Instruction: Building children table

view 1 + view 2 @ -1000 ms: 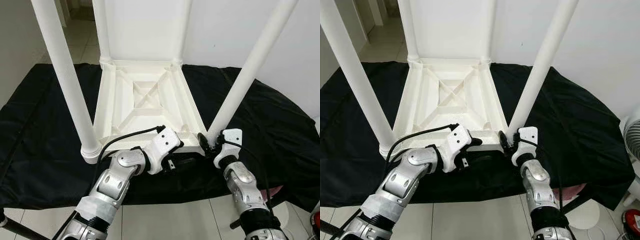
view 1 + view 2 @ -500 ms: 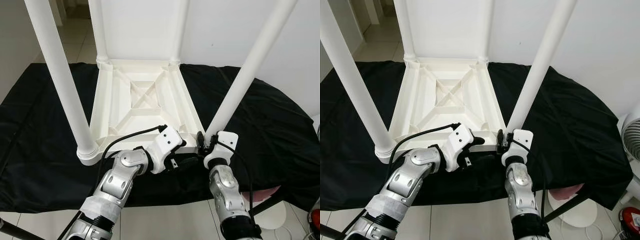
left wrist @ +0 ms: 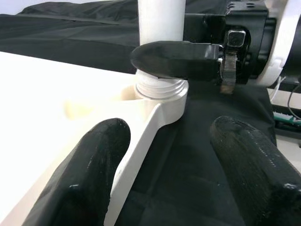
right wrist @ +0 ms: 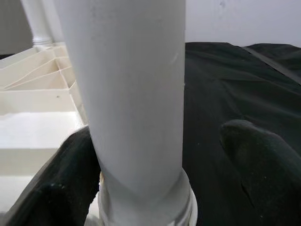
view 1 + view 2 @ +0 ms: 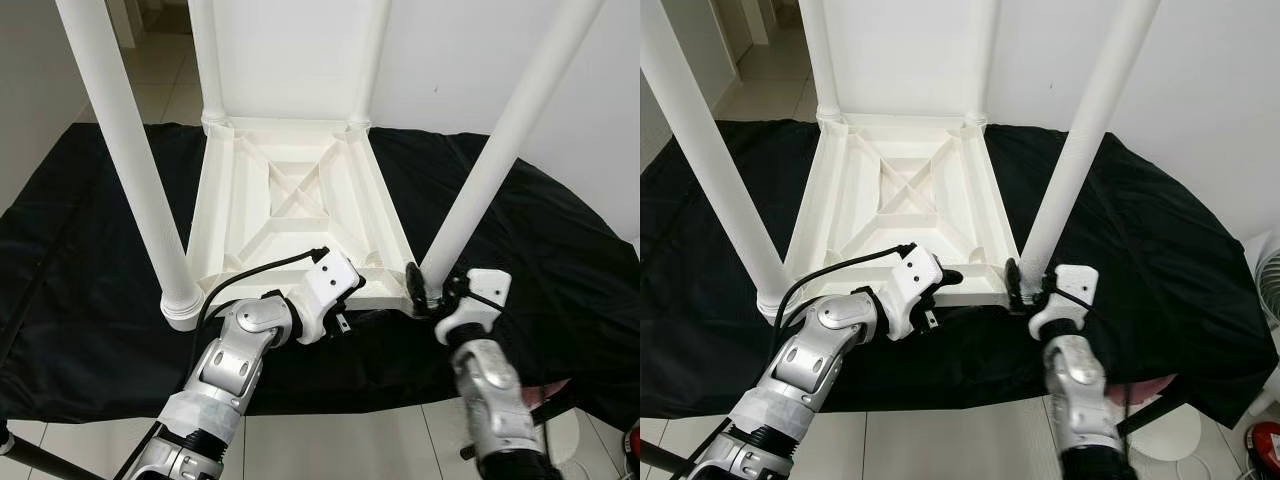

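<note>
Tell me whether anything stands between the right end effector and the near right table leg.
Nothing visible does. The right end effector already sits at the base of the near right table leg, its fingers straddling the leg just above its socket on the upturned white table.

Black cloth (image 5: 560, 230), upturned white table (image 5: 290, 215) on it

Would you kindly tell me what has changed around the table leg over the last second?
The right gripper stays at the base of the near right leg, but its wrist has swung outward to the right. The left gripper stays open at the upturned table's near edge. All four legs remain upright.
</note>
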